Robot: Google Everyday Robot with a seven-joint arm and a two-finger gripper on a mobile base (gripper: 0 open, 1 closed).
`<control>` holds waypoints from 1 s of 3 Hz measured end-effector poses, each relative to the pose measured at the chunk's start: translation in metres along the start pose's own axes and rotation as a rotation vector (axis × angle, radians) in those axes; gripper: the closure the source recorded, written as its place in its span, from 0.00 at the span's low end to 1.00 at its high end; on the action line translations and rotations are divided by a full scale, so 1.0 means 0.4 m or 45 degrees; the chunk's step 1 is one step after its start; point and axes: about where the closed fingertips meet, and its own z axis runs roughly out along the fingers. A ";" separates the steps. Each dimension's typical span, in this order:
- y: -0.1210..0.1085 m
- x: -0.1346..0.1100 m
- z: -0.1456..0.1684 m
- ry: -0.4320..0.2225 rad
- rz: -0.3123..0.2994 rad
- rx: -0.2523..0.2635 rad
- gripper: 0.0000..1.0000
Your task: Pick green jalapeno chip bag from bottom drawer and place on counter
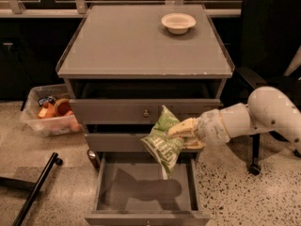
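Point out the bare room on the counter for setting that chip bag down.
The counter is bare across its left side, middle and whole front edge. Only the back-right area is taken, by the white bowl. The end effector, shut on the green jalapeno chip bag, hangs above the open bottom drawer.

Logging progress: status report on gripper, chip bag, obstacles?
Gripper shut on crinkly light-green chip bag, held above open grey bottom drawer. Flat grey counter not yet reached. Small white bowl at its far right.
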 end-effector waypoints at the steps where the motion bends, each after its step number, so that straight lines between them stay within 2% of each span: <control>1: -0.185 -0.039 -0.075 -0.082 -0.096 0.117 1.00; 2: -0.345 -0.081 -0.139 -0.053 -0.142 0.226 1.00; 3: -0.345 -0.081 -0.139 -0.053 -0.142 0.227 1.00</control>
